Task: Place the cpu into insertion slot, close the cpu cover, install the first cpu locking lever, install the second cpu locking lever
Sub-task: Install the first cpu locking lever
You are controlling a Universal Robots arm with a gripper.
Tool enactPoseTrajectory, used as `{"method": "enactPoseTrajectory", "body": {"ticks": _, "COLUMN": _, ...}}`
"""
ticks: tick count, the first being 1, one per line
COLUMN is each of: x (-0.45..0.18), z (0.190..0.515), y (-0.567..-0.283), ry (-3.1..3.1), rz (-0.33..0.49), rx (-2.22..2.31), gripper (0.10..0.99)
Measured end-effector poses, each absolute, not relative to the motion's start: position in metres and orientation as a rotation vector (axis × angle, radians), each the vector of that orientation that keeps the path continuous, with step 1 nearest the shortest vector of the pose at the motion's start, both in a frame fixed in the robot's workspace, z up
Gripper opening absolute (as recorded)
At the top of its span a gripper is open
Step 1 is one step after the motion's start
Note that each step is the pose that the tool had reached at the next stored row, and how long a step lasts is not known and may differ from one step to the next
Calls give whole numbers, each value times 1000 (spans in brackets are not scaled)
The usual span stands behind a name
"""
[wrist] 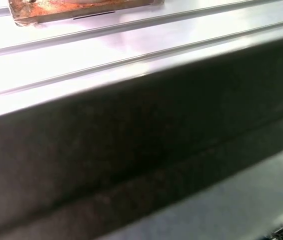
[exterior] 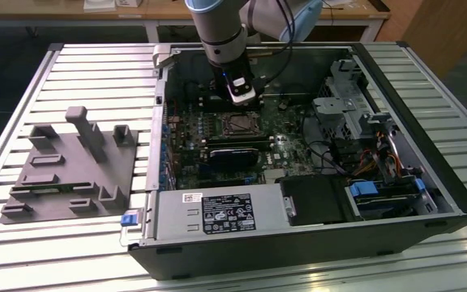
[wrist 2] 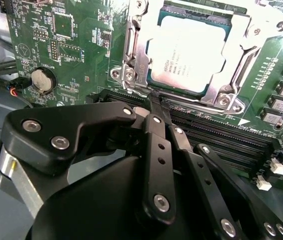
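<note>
Grey arm [exterior: 219,27] with blue joint cap, black linkage jaws, silver screws

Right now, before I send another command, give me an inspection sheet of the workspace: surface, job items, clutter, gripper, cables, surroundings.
Surface: slatted metal table carrying an open computer case.
Job's things: cpu lies flat in the insertion slot on the green motherboard; cpu cover is down, framing the chip. Locking levers: down along the socket's sides.
Clutter: grey fixture block on the table at the exterior view's left.
Gripper: gripper fingers together, holding nothing, tips just beside the socket's edge.
Cables: bundles inside the case, away from the socket.
Surroundings: wooden bench behind the table.
</note>
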State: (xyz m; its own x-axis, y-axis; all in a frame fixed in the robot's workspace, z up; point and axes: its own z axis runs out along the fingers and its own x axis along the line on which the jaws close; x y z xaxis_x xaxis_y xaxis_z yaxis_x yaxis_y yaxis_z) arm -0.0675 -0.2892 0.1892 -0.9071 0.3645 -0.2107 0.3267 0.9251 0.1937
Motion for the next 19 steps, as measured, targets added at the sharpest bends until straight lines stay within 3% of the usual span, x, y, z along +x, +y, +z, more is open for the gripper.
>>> {"method": "enactPoseTrajectory", "body": {"ticks": 19, "x": -67, "z": 192, "y": -289, "ry": 2841, "rz": 259, "rx": 523, "gripper": 106}}
